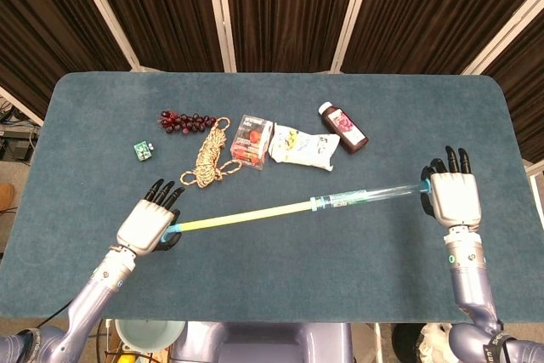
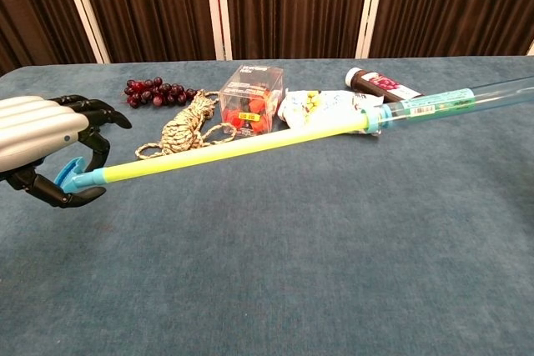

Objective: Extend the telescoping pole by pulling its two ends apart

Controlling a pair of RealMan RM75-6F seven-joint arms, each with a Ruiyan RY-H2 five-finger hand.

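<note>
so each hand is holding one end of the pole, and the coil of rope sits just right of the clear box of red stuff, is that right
Not quite. The coil of rope sits just left of the clear box, not right of it; the head view shows this. The rest holds: the left hand and right hand each hold one end of the pole.

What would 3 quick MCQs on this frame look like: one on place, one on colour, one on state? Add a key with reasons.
1. The coiled rope lies:
A. left of the clear box
B. right of the bottle
C. under the pole

2. The pole's inner section is:
A. red
B. yellow
C. black

3. The pole is:
A. lying free on the table
B. held by the left hand only
C. held at both ends

Key: 1 A, the rope sits beside the clear box. 2 B, yellow rod exits the clear tube. 3 C, left hand and right hand each grip an end.
</note>
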